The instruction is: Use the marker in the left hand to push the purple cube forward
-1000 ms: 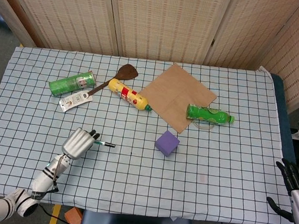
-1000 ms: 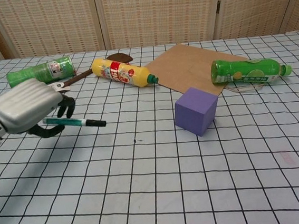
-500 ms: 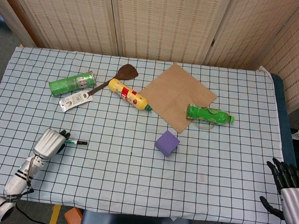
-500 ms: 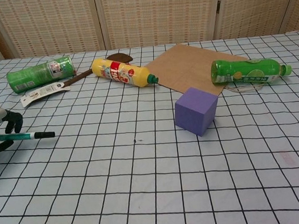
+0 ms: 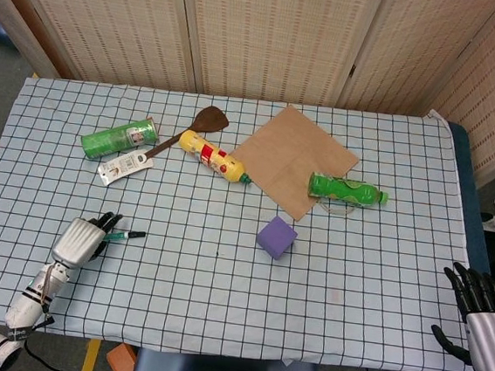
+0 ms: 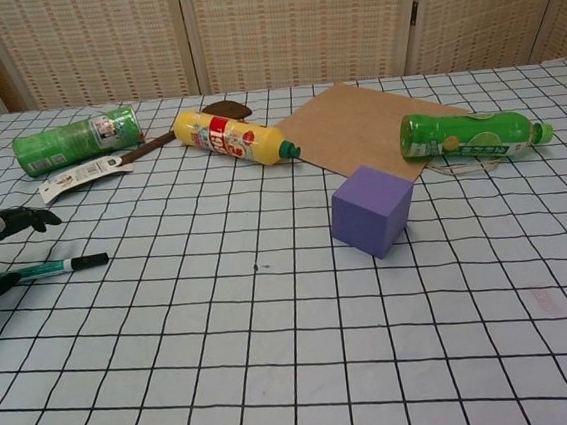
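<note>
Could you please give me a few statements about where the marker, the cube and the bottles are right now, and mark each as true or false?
1. The marker is touching the purple cube. False: a wide stretch of checked cloth lies between them.
2. The marker is at the left hand, near the table's front left edge. True.
3. The purple cube sits on the brown cardboard sheet. False: it rests on the cloth, just in front of the sheet.
4. The green bottle lies on its side. True.
5. The yellow bottle stands upright. False: it lies on its side beside the wooden spatula.
6. The right hand holds nothing. True: it sits off the table's right edge.
</note>
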